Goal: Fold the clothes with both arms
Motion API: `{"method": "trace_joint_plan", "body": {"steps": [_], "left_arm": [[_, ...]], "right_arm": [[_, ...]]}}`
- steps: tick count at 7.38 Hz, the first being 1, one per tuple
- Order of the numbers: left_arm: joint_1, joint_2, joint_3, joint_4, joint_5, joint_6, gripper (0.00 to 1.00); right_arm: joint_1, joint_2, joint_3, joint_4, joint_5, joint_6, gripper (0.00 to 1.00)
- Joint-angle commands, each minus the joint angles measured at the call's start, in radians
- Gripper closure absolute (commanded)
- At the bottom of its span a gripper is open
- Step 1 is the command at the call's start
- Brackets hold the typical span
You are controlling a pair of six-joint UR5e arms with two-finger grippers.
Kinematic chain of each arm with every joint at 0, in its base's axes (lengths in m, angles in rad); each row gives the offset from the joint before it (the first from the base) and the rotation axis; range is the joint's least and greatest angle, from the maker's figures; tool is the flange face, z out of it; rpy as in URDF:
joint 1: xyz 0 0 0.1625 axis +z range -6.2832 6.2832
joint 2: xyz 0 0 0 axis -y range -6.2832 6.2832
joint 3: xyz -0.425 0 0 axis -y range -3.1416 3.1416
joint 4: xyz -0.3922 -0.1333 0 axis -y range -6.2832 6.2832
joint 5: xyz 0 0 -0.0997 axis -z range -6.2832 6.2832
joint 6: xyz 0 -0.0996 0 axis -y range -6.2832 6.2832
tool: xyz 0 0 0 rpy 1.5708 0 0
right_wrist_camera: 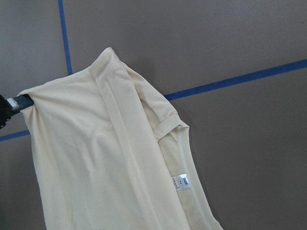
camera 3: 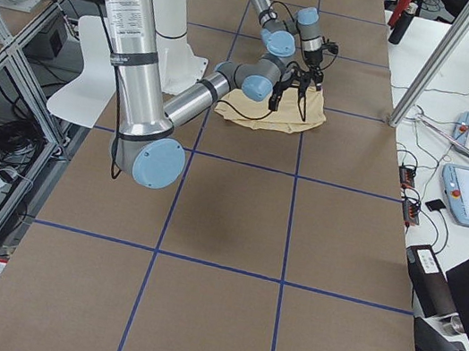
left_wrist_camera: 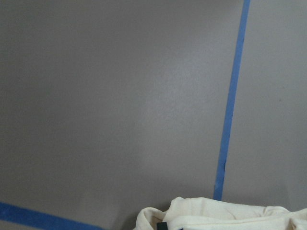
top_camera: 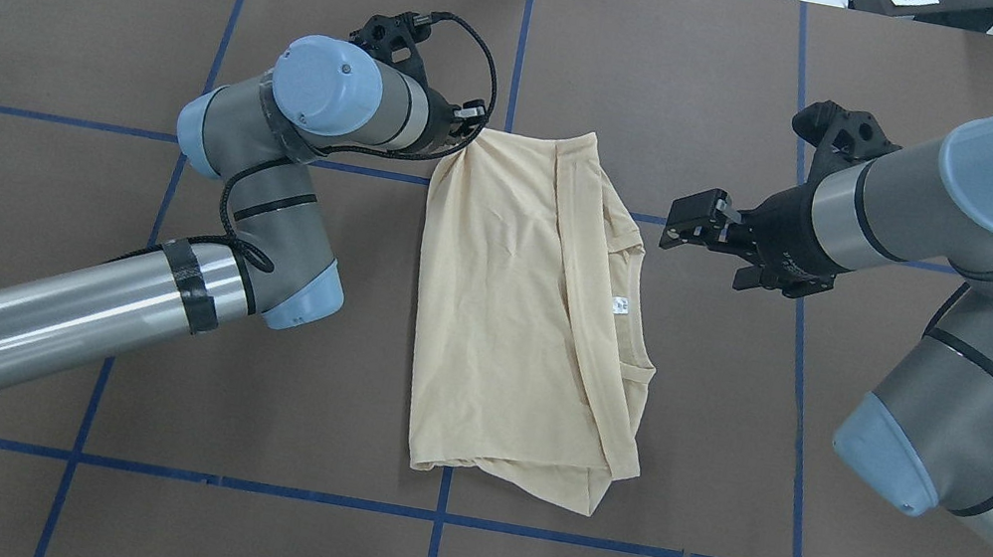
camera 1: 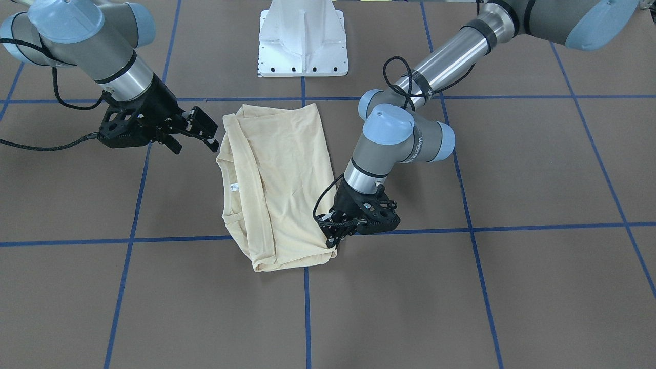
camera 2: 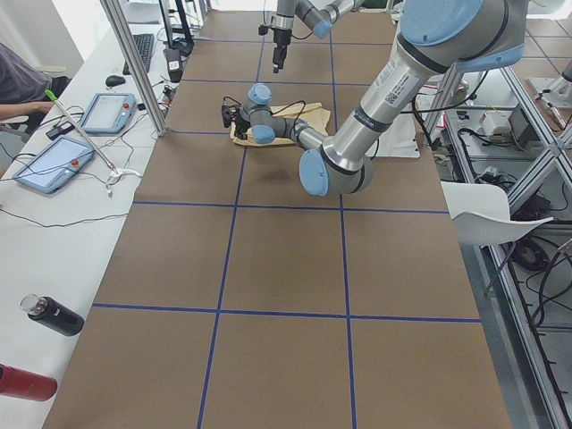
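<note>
The cream-yellow shirt lies folded into a long rectangle on the brown table, also seen in the overhead view. Its white neck label faces up on the side nearest my right arm. The navy print is hidden. My left gripper is shut on the shirt's corner farthest from the base, low at the table; its fingertip shows pinching the cloth. My right gripper is open and empty, just off the shirt's collar edge.
The white pedestal base stands behind the shirt. Blue tape lines grid the table. A side bench holds tablets and bottles. A metal post stands at the table's operator-side edge.
</note>
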Motion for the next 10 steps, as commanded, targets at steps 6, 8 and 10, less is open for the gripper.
{"method": "trace_joint_plan", "body": {"steps": [6,8,10], "left_arm": [[-0.026,-0.03,0.054,-0.042,0.029,0.058,0.0],[-0.067,0.103,-0.083,-0.032,-0.093,0.083,0.0],[-0.078,0.262,-0.243,-0.018,-0.122,0.144,0.0]], "right_arm": [[-0.027,0.007,-0.017,-0.002,-0.003,-0.012,0.0],[-0.05,0.072,-0.032,-0.123,-0.039,-0.136,0.0],[-0.153,0.16,-0.035,-0.334,-0.223,-0.288,0.0]]}}
